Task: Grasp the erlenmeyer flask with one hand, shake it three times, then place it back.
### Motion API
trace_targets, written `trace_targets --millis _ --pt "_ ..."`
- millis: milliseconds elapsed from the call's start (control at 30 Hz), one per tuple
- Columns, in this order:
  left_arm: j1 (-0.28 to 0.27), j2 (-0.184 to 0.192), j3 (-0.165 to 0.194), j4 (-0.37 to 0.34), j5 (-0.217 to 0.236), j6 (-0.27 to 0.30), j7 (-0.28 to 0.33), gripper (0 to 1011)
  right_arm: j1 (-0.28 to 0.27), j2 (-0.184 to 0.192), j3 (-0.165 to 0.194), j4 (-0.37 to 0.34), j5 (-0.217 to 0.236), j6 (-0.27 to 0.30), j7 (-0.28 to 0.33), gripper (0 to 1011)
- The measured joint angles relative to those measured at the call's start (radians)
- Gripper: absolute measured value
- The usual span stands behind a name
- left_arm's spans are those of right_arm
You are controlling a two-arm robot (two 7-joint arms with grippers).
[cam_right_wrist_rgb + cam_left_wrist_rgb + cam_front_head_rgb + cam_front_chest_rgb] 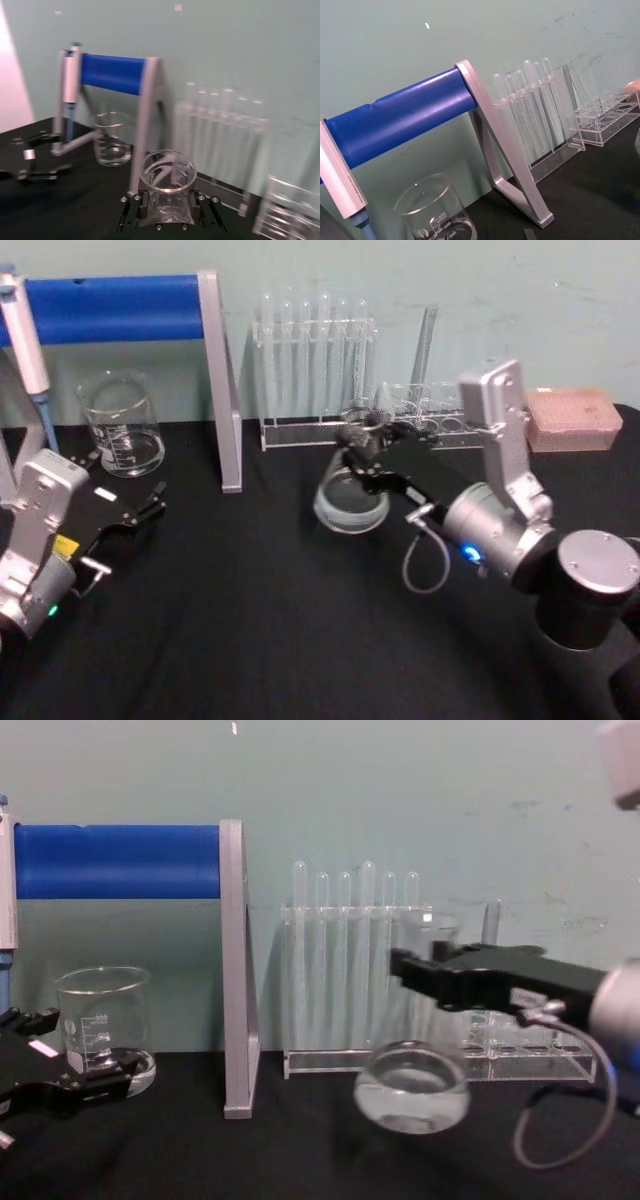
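The erlenmeyer flask [350, 502] is clear glass and hangs tilted over the middle of the black table, its wide base [412, 1088] turned toward me. My right gripper [366, 443] is shut on its neck, just in front of the test tube racks. In the right wrist view the flared rim of the flask [167, 170] stands between the black jaws of the right gripper [167, 209]. My left gripper [137, 514] rests open and empty low at the left, near a beaker; the chest view also catches the left gripper [55, 1060].
A straight-walled beaker [122, 426] stands at the back left under a blue-barred stand [120, 306] that holds a pipette [25, 340]. Behind the flask are a rack of test tubes [315, 370] and a lower rack [432, 412]. A pink tip box [570, 418] sits at the back right.
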Motion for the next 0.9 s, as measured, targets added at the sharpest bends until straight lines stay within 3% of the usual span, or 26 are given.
trace_targets --millis 133,433,667,867,900 --pt "0.000 0.000 0.000 0.000 0.000 0.000 0.000 1001 0.016 -0.020 -0.033 0.013 -0.012 -0.005 0.052 449" --pt "0.000 0.000 0.000 0.000 0.000 0.000 0.000 1001 0.026 -0.044 -0.054 0.021 -0.032 -0.011 0.099 449" --pt "0.000 0.000 0.000 0.000 0.000 0.000 0.000 1001 0.006 -0.046 -0.016 0.012 -0.064 -0.017 0.060 449" --pt "0.000 0.000 0.000 0.000 0.000 0.000 0.000 1001 -0.044 -0.033 0.063 -0.028 -0.095 -0.002 -0.033 449" --pt "0.000 0.000 0.000 0.000 0.000 0.000 0.000 1001 -0.044 -0.033 0.063 -0.028 -0.095 -0.002 -0.033 449"
